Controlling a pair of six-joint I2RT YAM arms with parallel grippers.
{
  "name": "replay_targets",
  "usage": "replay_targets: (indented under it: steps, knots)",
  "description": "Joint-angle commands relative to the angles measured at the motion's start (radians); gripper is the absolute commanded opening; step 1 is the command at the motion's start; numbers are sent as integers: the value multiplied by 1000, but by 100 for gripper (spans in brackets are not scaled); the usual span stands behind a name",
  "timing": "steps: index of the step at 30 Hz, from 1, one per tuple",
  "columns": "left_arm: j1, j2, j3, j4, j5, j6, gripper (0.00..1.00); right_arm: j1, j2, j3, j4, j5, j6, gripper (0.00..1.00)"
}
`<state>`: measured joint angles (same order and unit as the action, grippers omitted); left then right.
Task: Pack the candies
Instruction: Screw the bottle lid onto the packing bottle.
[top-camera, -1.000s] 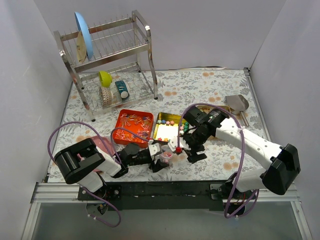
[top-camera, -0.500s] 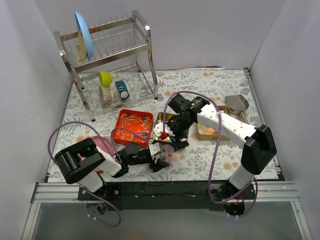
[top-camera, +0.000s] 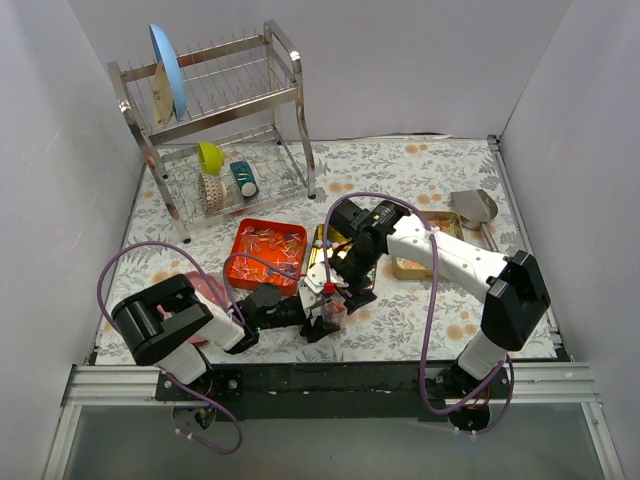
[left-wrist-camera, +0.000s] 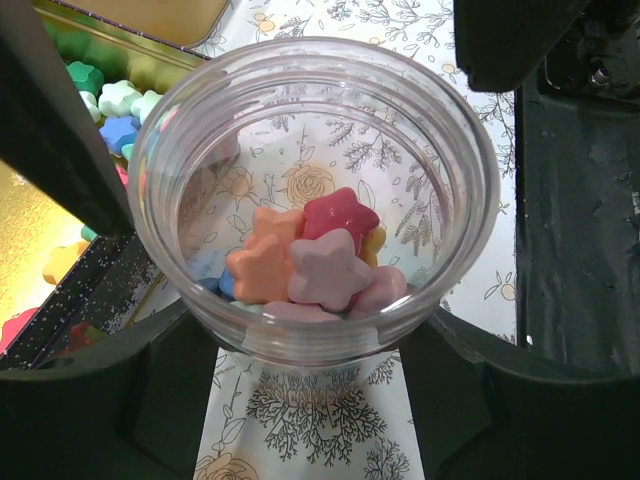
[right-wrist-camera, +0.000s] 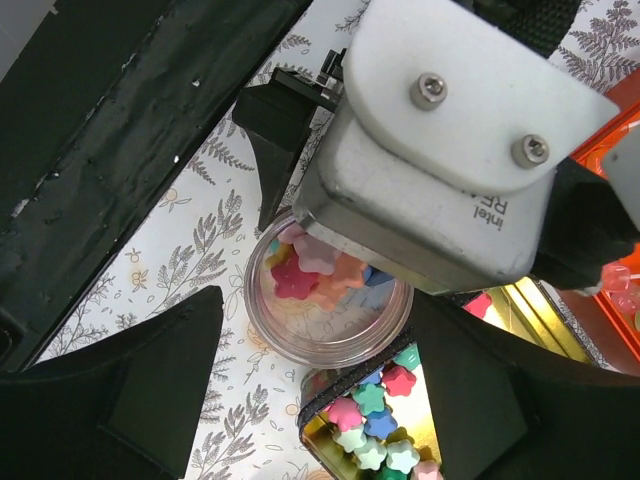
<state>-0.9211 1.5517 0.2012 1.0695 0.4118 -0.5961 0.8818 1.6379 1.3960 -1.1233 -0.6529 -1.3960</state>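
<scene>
Clear jar (left-wrist-camera: 315, 55), left gripper (top-camera: 321, 318) clasping, candies (left-wrist-camera: 310, 265) half-hidden

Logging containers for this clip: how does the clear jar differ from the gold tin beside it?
The jar is round and see-through; the tin is rectangular gold metal. The left gripper clamps the jar; the tin lies ungripped on the table. Both hold pastel star-shaped candies.

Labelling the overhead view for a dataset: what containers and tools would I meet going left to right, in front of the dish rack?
Orange tray → clear jar → gold tin → metal scoop.
</scene>
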Motion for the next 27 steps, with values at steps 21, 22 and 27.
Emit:
replay_targets:
  steps: [21, 22, 27]
  knots:
    - [51, 53, 20, -82, -15, -50, 0, -33, -181, -246, -18, 70, 175, 81]
    - [50, 53, 18, -82, -13, -48, 0, -33, -146, -217, -4, 61, 181, 81]
    - [50, 54, 18, -80, -1, -41, 0, -27, -73, -146, 25, 21, 204, 79]
